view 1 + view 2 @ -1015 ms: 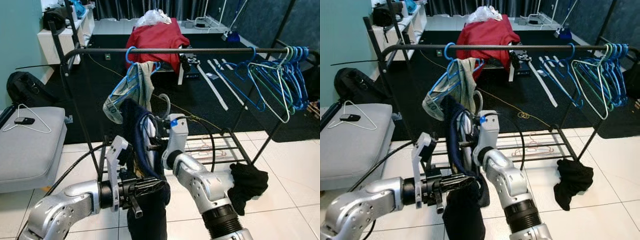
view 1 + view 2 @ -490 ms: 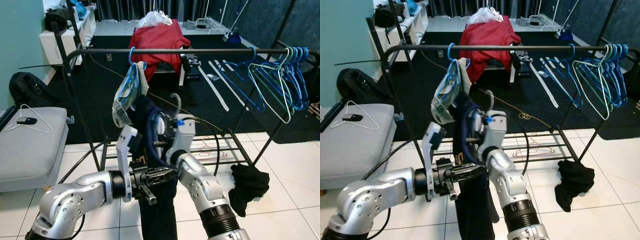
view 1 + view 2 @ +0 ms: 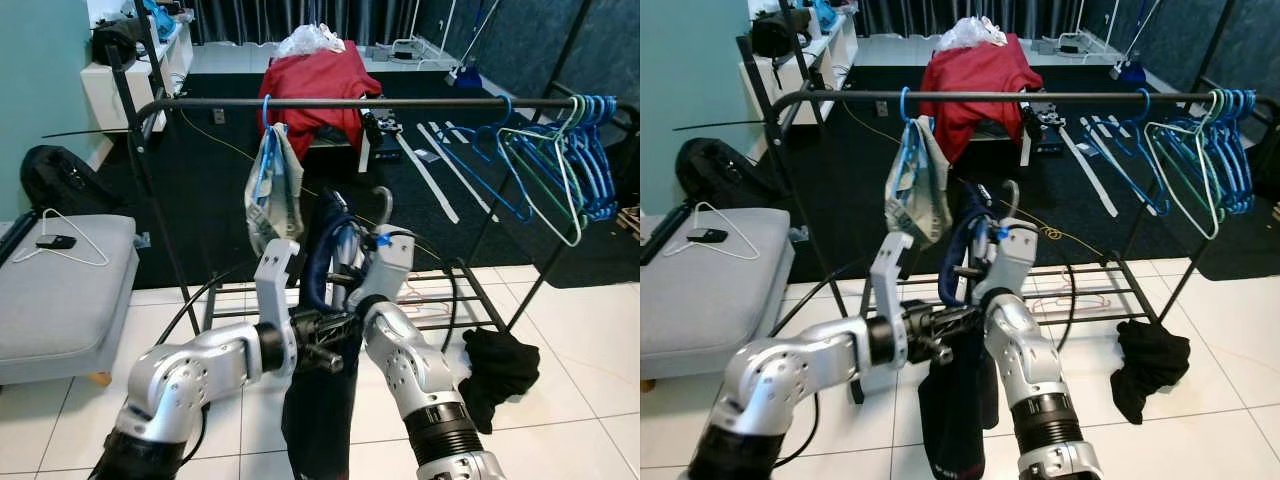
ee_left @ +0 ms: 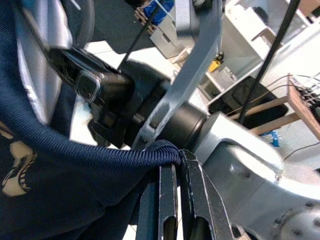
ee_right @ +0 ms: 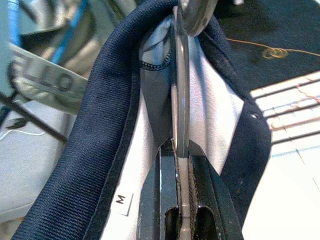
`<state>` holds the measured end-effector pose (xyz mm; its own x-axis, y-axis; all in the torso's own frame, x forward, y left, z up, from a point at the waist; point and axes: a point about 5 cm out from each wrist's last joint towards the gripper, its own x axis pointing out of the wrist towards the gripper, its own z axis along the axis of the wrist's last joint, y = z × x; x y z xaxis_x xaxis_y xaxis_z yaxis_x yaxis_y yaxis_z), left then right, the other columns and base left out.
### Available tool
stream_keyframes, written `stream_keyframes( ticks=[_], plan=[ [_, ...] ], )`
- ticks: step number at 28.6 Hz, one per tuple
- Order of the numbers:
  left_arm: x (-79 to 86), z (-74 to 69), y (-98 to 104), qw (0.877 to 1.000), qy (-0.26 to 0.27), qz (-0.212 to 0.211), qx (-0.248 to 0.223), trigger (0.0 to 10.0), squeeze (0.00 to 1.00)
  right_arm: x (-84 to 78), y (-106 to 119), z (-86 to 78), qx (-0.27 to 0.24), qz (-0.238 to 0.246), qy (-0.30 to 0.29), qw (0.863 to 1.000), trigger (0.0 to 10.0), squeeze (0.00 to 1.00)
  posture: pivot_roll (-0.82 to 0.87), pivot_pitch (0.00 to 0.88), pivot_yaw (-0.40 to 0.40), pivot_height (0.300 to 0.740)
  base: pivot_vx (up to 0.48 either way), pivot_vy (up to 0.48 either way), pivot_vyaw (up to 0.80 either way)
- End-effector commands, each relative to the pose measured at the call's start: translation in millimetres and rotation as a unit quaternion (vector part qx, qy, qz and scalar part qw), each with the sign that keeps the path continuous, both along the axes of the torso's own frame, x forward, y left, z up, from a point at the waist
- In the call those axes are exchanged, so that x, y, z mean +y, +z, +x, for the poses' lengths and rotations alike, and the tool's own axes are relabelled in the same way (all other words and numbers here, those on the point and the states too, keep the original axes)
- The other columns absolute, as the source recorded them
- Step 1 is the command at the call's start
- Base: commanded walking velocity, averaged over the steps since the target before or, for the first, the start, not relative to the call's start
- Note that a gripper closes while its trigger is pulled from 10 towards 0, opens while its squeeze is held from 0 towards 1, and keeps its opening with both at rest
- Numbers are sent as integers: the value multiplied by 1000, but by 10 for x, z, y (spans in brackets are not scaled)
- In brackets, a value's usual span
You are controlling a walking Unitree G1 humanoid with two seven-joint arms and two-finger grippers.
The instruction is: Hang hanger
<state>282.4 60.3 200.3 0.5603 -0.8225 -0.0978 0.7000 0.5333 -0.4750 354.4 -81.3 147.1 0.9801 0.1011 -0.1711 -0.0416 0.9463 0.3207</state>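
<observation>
Right wrist view has the right end effector [image 5: 178, 165] pinched tight on the thin metal neck of the hanger [image 5: 180, 90], with the navy garment [image 5: 100, 140] draped over it; you can even read an "M" size tag inside the collar. From the head cameras, that hanger's silver hook [image 3: 381, 203] sticks up well below the black rail [image 3: 400, 102] of the clothes rack and hasn't caught it yet.

Left end effector [image 4: 176, 165] is narrowed down on the ribbed edge of the same navy garment, right beside the right arm's wrist. The garment hangs down between both arms toward the tile floor [image 3: 580, 400].

On the rail, a blue hanger with a pale printed cloth [image 3: 272, 190] sits toward the left, just beside the held hanger, and a bunch of empty blue and green hangers [image 3: 560, 160] crowd the far right end. A dark cloth heap [image 3: 505, 365] lies on the floor by the rack's base, and a grey cushioned bench [image 3: 55, 290] with a white wire hanger [image 3: 60, 240] on it stands off to the left.
</observation>
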Motion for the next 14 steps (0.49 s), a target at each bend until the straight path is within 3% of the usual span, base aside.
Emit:
stream_keyframes(
  ticks=[1,5,6,14],
  plan=[
    [-72,-18,11,1000,-10,1,3,0,0,85,62,25,-9,8,-12,1000,10000,0,60,115,-1,740,0,0,0],
    [-111,-1,-23,1000,12,23,-2,0,0,94,90,33,-9,24,-21,999,10000,0,57,119,1,740,0,0,0],
    [-87,66,-45,998,51,36,-2,0,0,129,112,23,-8,36,-16,999,10000,0,57,120,0,740,0,0,0],
    [-49,269,-55,985,162,30,47,0,0,221,111,-16,1,64,-12,998,10000,0,60,121,-2,740,0,0,0]
  ],
)
